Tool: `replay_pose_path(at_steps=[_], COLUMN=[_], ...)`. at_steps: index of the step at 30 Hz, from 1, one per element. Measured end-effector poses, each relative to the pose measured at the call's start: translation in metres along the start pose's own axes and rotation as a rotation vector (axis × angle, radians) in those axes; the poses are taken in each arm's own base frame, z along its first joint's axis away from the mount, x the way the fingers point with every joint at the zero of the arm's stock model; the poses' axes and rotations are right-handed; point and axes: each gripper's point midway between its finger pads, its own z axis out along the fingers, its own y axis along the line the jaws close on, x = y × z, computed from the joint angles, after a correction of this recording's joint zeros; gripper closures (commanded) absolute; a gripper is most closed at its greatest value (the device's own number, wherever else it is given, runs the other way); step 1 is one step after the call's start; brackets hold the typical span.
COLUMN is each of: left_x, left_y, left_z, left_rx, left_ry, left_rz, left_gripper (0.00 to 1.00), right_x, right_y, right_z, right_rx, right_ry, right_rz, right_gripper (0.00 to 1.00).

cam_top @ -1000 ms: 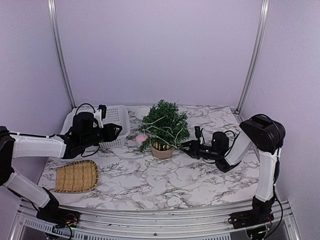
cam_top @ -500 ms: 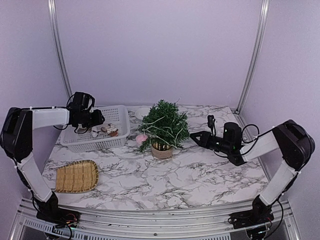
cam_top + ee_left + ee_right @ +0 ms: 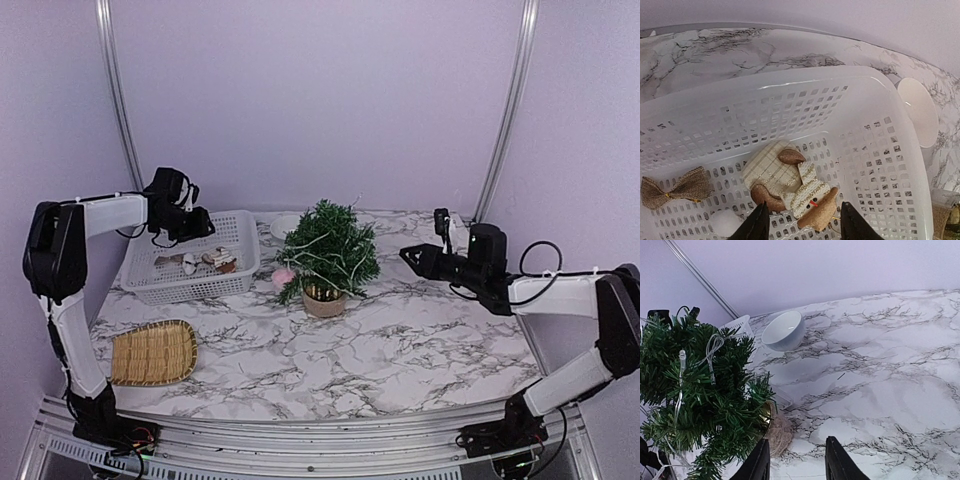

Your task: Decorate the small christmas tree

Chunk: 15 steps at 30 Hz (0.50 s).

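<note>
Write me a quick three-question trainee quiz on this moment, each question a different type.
1. Fill in: the tree carries a string of ____.
2. The left gripper hangs over: A) the tree B) the basket C) neither.
3. True or false: the right gripper holds an ornament.

Key: 1 lights. 2 B. 3 false; it is open and empty.
</note>
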Motion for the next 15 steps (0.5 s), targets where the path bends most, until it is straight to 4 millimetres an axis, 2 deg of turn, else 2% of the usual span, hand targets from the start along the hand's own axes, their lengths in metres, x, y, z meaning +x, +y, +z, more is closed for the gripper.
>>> replay_pose_path(at_steps=[4,7,10,15], left_x=[0.008,0.010,0.012,0.021], left_y=[-0.002,-0.003,-0.003,0.012], left_z=[0.006,0.003,0.000,-0.005], left_rx=[0.008,0.006,0.001,-0.057], left_ry=[0.062,0.090,0.111,0.162], left_rz=[0.016,0.018,0.017,-0.006], left_gripper=[0.49,0.46,0.46,0.46], right_x=[0.001,0.000,-0.010,-0.014], right_y=[-0.001,-0.002,0.001,0.000], right_z=[-0.002,-0.001,0.003,0.010], right_rx=[0.028,0.050,0.060,0.073], right_ry=[0.041,0.086,0.108,0.148], right_rz=[0.010,0.016,0.014,0.015], right_gripper=[0.62,0.62,0.62,0.62])
